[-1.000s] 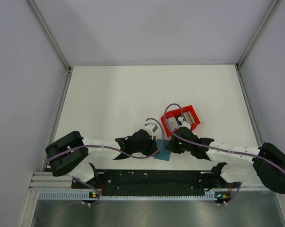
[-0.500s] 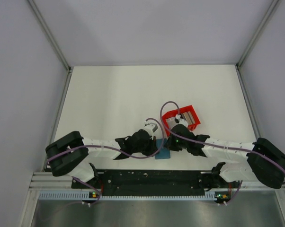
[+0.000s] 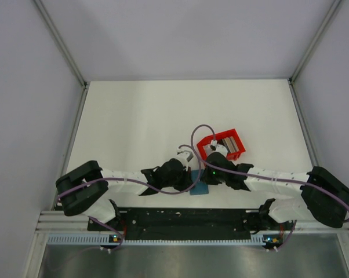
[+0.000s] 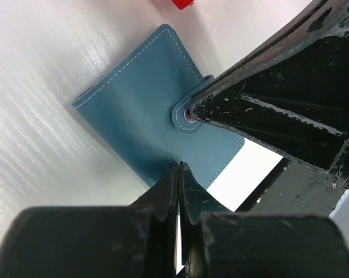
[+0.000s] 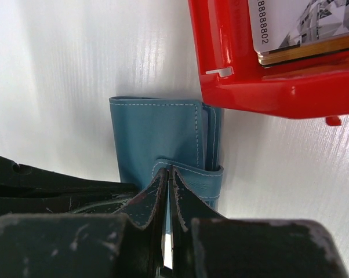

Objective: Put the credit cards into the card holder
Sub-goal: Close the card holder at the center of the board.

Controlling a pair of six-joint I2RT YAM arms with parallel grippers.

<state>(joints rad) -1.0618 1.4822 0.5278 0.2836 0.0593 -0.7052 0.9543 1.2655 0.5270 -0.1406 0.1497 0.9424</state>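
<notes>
As I lean both arms low over the one white table (image 3: 134, 116), wrists almost meeting, I count one red tray (image 5: 267, 87), one teal card holder (image 4: 145, 98) lying closed just beside it, and the credit cards (image 5: 290, 23) stacked inside the tray, several showing. My left claw (image 4: 178, 168) is clenched, tips at the holder's near edge. My right claw (image 5: 168, 171) is clenched too, tips on its strap (image 5: 200, 176).

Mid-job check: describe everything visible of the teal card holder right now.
The card holder is a teal, leather-looking wallet with pale stitching, folded shut, its strap tab closed over the front. It lies flat on the white table, close beside the red tray. The shut right claw has its tips on the strap tab; the shut left claw meets one edge of it.
</notes>
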